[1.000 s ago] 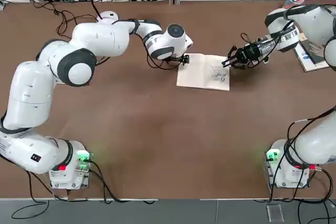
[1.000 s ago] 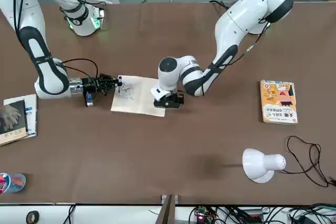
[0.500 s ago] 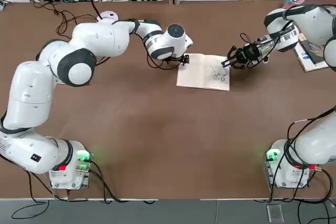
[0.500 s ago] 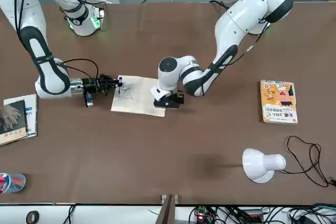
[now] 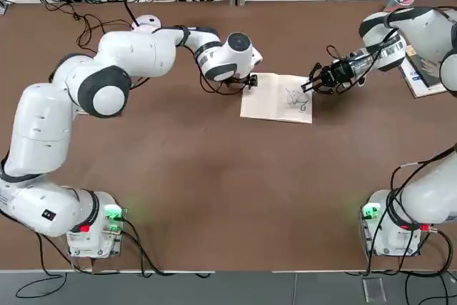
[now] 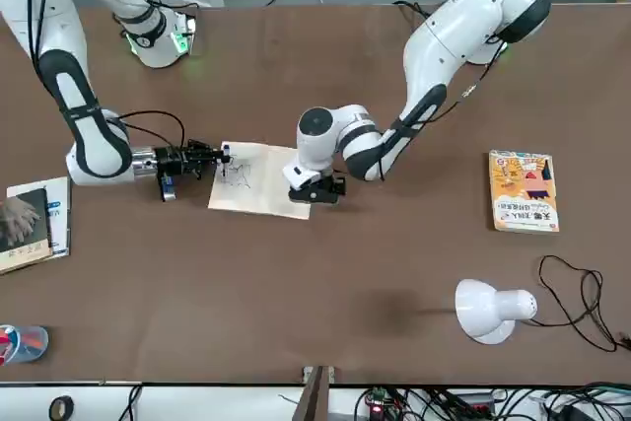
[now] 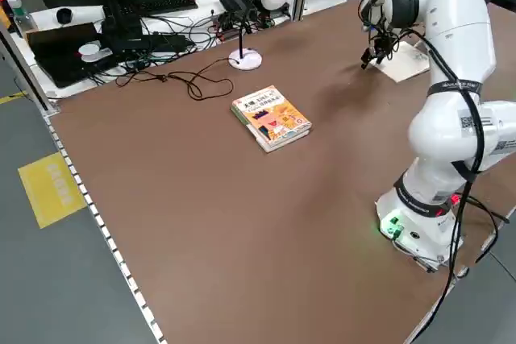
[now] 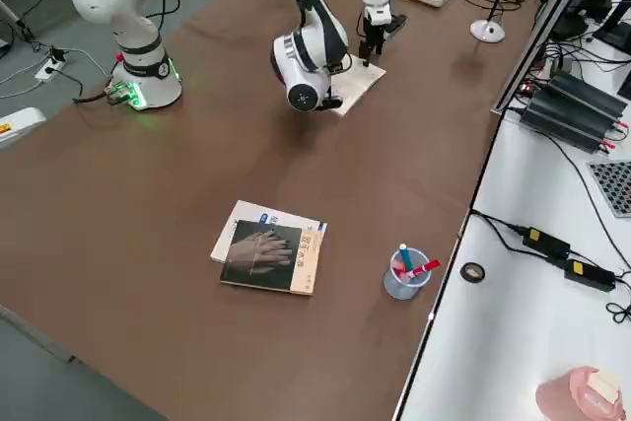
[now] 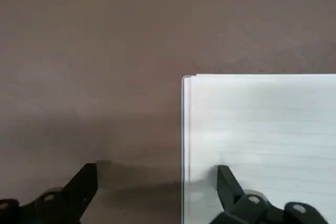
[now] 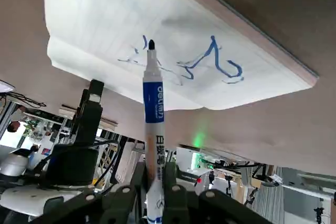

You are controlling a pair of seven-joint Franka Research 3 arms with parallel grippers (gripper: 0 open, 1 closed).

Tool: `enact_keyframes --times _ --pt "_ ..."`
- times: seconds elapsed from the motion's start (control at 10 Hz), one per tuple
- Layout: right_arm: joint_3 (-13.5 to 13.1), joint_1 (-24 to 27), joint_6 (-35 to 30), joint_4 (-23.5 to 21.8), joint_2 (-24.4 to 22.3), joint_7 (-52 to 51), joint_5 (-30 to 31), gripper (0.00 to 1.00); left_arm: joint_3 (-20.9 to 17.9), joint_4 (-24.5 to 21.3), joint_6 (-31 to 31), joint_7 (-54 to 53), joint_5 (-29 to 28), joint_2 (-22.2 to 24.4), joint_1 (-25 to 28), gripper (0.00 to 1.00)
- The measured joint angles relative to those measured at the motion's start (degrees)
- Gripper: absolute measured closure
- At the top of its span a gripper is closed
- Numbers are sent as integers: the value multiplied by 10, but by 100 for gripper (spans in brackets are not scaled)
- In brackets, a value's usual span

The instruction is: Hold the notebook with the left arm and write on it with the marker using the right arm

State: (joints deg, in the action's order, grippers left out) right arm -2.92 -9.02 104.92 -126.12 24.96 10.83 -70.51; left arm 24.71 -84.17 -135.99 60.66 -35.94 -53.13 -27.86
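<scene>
The notebook (image 5: pixel 277 98) lies open and flat near the middle of the brown table (image 5: pixel 214 176), a little toward the far edge from the arms' bases. On the bases' side of it the tabletop is bare all the way to the near edge.

The left gripper (image 9: pixel 157 192) stands over the notebook's left edge, fingers spread apart, one fingertip (image 9: pixel 227 178) on the page and the other (image 9: pixel 84 179) on the table beside it. The right gripper (image 10: pixel 152 192) reaches in low from the notebook's right side, clamped on the marker (image 10: pixel 153 124); the marker's dark tip is at the page, beside blue scribbles.

The page is cream-white and faintly lined, with marks only on its right half.

Further out, an orange book (image 6: pixel 524 191) lies left of the notebook, well apart, with a white lamp (image 6: pixel 490 309) beyond it. To the right lie a dark-covered book (image 8: pixel 271 255) and a clear cup (image 8: pixel 405 275) of pens. Past the far edge, a bench (image 8: pixel 513 273) carries cables and equipment.
</scene>
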Motion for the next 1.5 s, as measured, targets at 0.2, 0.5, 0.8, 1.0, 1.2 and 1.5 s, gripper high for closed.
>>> enact_keyframes --times 0.2,0.5,0.8,1.0,1.2,1.5 --pt "0 0 6 -1 5 -6 0 83 0 0 0 0 0 0 0 0" --pt "0 0 8 -1 12 -22 0 83 0 0 0 0 0 0 0 0" --pt "0 0 8 -1 12 -24 0 83 0 0 0 0 0 0 0 0" --pt "0 0 8 -2 12 -25 0 83 0 0 0 0 0 0 0 0" --pt "1 -2 8 -2 12 -27 0 83 0 0 0 0 0 0 0 0" --pt "1 -6 8 -3 12 -28 0 83 0 0 0 0 0 0 0 0"
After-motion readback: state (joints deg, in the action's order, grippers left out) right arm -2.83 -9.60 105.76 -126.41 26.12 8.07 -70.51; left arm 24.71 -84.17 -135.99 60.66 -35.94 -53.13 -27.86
